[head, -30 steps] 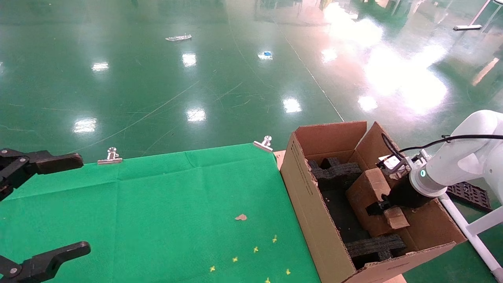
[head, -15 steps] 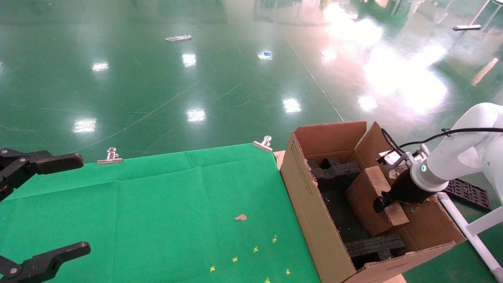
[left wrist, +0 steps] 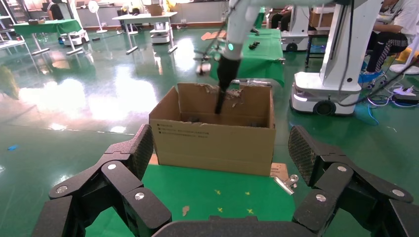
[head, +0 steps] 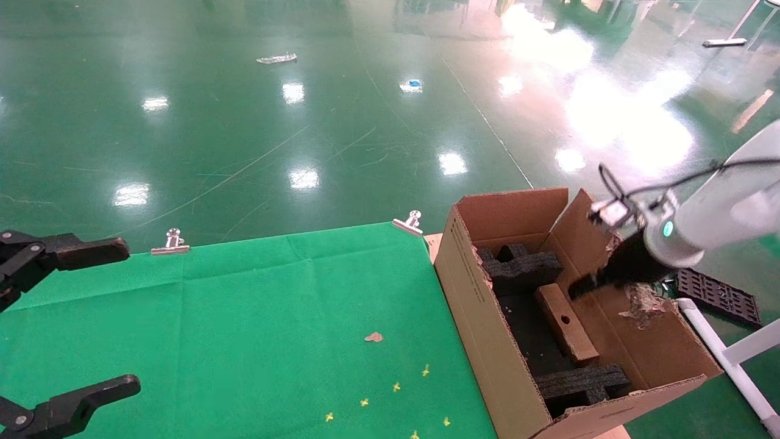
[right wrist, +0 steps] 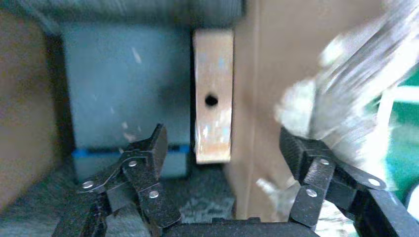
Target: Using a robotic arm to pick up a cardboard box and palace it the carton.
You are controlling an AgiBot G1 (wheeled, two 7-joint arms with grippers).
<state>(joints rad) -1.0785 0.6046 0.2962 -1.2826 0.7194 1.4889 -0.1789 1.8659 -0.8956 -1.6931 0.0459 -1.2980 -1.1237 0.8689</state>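
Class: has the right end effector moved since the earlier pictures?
Yes. The right end effector has released the cardboard box and risen toward the carton rim.

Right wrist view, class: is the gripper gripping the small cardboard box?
No. The right gripper is open, and the cardboard box stands free beyond its fingertips inside the carton.

You saw the robotic arm (head: pixel 719 225) cut off at the right edge, and the torn flap (right wrist: pixel 346 84) of the carton (head: pixel 481 317) was blurred.
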